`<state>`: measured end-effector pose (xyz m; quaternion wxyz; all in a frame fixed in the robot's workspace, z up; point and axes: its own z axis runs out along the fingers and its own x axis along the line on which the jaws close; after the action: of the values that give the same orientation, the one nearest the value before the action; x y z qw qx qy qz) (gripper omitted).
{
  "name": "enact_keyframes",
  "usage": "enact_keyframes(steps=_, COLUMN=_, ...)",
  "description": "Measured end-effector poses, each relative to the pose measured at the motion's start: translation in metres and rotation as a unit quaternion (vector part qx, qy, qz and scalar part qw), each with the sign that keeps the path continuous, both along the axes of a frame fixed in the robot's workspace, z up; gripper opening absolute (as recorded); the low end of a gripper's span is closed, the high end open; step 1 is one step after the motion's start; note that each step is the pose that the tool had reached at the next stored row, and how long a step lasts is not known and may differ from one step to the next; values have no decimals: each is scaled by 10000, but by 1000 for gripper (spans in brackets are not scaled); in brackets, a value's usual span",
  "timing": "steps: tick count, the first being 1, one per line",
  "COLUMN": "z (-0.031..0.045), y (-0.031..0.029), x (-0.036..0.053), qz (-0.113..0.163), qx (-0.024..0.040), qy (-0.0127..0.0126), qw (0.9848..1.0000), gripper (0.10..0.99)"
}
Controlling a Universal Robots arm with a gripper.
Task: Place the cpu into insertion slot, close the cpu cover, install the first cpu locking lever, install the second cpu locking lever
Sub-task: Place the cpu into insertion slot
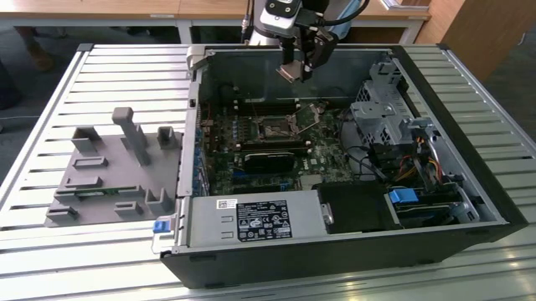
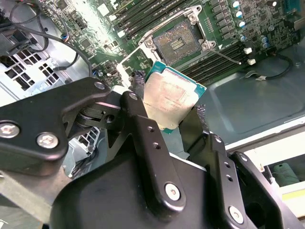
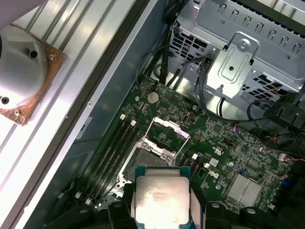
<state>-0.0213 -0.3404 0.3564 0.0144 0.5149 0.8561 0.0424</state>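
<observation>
1. Cpu [image 2: 174,93] was not seated yet: I had it clenched by opposite edges in the jaws, hanging over the motherboard, apart from the insertion slot [image 2: 178,42].
2. That slot lay bare, the cpu cover [image 3: 167,130] stood swung up and a locking lever [image 2: 225,57] stood free (so, by my judgement, all four steps were left).
3. Its top looked flat and silver-grey, rimmed in green.

You get bright, even light on the slatted table [image 1: 50,251], while the inside of the open computer case [image 1: 335,260] lies in shade. Glare washes the metal top of the cpu [image 2: 167,98] pale in both wrist views, and a white reflection streaks the motherboard [image 2: 95,33] in the second wrist view.
</observation>
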Motion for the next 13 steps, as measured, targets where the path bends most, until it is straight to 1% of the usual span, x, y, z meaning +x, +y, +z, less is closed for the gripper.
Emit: enact_keyframes(steps=13, z=-9, y=0, x=0, qz=-194, qx=0, qy=0, qw=9998, gripper=541)
